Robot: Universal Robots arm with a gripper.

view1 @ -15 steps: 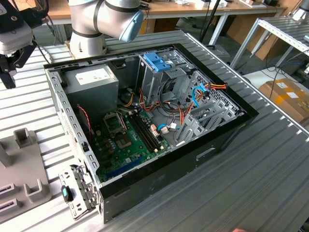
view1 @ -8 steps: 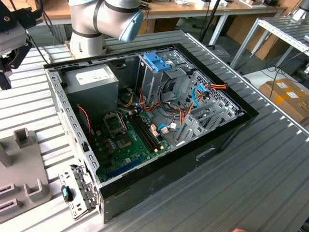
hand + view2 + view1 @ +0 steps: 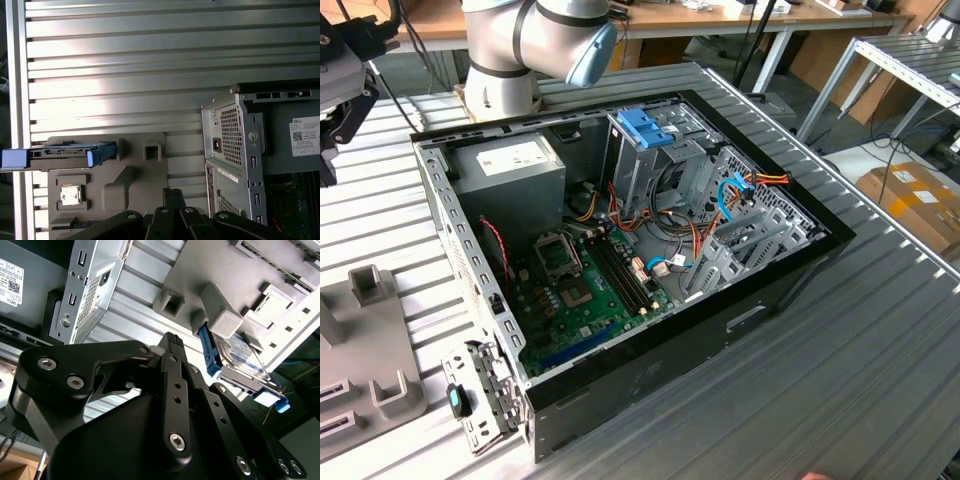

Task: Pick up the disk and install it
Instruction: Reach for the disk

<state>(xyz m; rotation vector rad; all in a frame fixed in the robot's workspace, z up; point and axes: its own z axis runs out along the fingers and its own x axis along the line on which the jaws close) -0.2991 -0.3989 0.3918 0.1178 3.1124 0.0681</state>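
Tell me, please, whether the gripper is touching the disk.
Apart: the first wrist view shows a plain stretch of grey holder between the gripper and the disk.

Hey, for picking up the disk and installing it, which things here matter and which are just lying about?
Part of the job:
- disk, standing on edge in the grey holder
- gripper, near that holder
- drive cage inside the open computer case, likely where the disk goes

Just lying about:
- power supply
- motherboard
- cardboard box beyond the table
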